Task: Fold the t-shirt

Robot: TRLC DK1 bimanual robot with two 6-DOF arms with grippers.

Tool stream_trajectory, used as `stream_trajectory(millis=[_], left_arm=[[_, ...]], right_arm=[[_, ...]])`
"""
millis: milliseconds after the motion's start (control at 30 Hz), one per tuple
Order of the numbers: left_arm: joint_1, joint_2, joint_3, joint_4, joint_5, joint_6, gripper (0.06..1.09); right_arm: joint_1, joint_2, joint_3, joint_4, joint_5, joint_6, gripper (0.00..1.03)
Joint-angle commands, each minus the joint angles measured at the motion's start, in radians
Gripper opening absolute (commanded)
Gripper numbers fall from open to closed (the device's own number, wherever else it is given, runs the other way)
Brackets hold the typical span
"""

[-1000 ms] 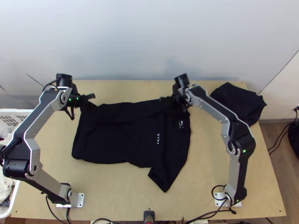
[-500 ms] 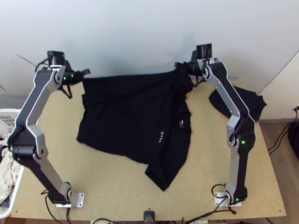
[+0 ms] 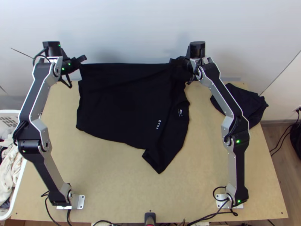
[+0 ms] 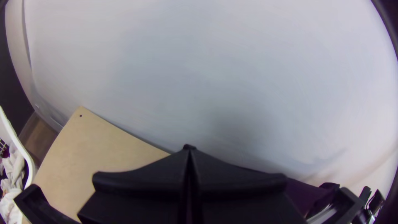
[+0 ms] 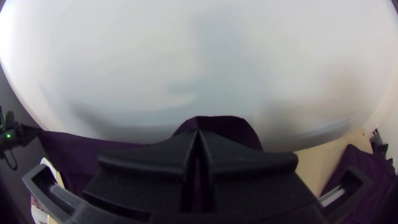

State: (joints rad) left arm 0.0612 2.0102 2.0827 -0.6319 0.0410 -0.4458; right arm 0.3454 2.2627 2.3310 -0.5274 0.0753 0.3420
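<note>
Stretched between both grippers, the black t-shirt [image 3: 120, 101] has its far edge raised, while its sleeve and collar side lie on the table toward the near right. My left gripper [image 3: 81, 62] is shut on the shirt's far left corner; in the left wrist view the left gripper [image 4: 190, 151] has its fingertips together. At the far right part of the shirt, my right gripper [image 3: 175, 62] is shut on the cloth. Dark cloth bulges behind the right gripper [image 5: 198, 135] in the right wrist view, and the shirt's edge [image 5: 91, 149] runs off toward the other arm.
Another dark cloth [image 3: 244, 103] lies bunched at the table's far right corner. A white basket [image 3: 15, 199] with clothes stands beside the table's left edge. A pale wall [image 3: 131, 30] rises behind the table [image 3: 113, 180], whose near part is bare wood.
Both grippers have risen and moved toward the table's far edge, pulling the shirt's far side up and taut. Lately they have shifted a little left, and the sleeve has slid away from the near edge.
</note>
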Motion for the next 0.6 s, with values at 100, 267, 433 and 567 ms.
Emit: stream_trajectory(millis=[100,267,433,567], left_arm=[[0.003,-0.136,-0.003,-0.239,0.097,0.007,0.1],[0.005,-0.337,-0.115,-0.247,0.152,0.001,0.1],[0.04,-0.521,-0.116,-0.293,0.212,0.001,0.1],[0.094,-0.674,-0.102,-0.308,0.318,0.001,0.1]], right_arm=[[0.026,-0.129,-0.024,-0.082,0.018,-0.003,0.03],[0.021,-0.281,-0.099,-0.118,-0.012,-0.001,0.03],[0.018,-0.42,-0.099,-0.189,-0.049,0.005,0.03],[0.024,-0.54,-0.101,-0.238,-0.055,0.0,0.03]])
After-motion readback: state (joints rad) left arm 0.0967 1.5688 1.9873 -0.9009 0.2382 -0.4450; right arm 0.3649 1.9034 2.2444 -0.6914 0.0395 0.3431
